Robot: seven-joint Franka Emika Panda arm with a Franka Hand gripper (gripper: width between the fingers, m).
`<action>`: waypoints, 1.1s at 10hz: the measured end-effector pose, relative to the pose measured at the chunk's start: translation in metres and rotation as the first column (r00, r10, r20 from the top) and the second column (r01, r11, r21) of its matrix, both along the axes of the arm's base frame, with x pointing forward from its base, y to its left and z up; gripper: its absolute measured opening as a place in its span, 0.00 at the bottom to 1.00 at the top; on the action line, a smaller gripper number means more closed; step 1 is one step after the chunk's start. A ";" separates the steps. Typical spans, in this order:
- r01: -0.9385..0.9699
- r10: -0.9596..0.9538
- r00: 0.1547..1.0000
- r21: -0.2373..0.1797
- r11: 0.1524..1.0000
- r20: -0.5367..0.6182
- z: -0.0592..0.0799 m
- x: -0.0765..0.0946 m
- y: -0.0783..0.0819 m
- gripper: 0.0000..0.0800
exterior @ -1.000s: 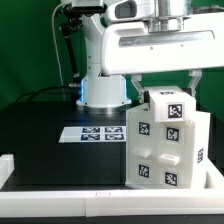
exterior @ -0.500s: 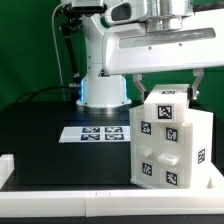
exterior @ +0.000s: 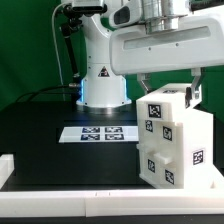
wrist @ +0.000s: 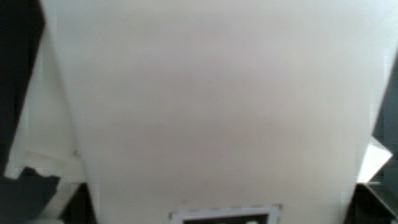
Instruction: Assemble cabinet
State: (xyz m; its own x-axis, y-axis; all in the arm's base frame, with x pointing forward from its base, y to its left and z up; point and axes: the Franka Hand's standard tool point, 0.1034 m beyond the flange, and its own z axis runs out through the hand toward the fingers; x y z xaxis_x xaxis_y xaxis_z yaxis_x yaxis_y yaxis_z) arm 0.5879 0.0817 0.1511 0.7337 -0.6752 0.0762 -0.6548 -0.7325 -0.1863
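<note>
Exterior view: my end effector [exterior: 166, 88] sits directly above the cabinet [exterior: 172, 140], its two fingers [exterior: 142, 86] coming down on either side of the upper part of the body. The fingers appear to bear on the cabinet's sides, so I judge that I am gripping it, though the contact faces themselves are hidden. The cabinet stands upright at the exterior view's right, long axis near vertical, with its tagged drawer-like blocks facing the camera. Its base is at or just above the tabletop [exterior: 50, 150]; I cannot tell which. The marker board [exterior: 98, 132] lies flat just beside it, toward the exterior view's left.

Wrist view: a broad white face of the cabinet [wrist: 214, 110] fills nearly the whole picture, very close beneath me, with the edge of one tag showing. My fingertips show dark at the bottom left and right corners.

Judgement: any move while I keep my grip takes the cabinet along directly below me.
</note>
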 end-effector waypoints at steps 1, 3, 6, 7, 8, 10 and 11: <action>0.103 -0.103 0.995 0.034 0.994 -0.010 0.000 0.000 0.003 0.70; 0.268 -0.266 0.963 0.086 0.959 -0.035 0.001 0.000 0.010 0.70; 0.509 -0.499 0.861 0.149 0.848 -0.099 0.001 -0.001 0.019 0.70; 0.508 -0.499 0.861 0.150 0.848 -0.100 0.001 -0.001 0.020 0.70; 0.502 -0.492 0.865 0.150 0.852 -0.100 0.001 -0.002 0.020 0.70; 0.511 -0.499 0.860 0.165 0.844 -0.110 0.010 -0.002 0.021 0.94; 0.519 -0.506 0.855 0.178 0.836 -0.112 0.018 0.000 0.021 0.99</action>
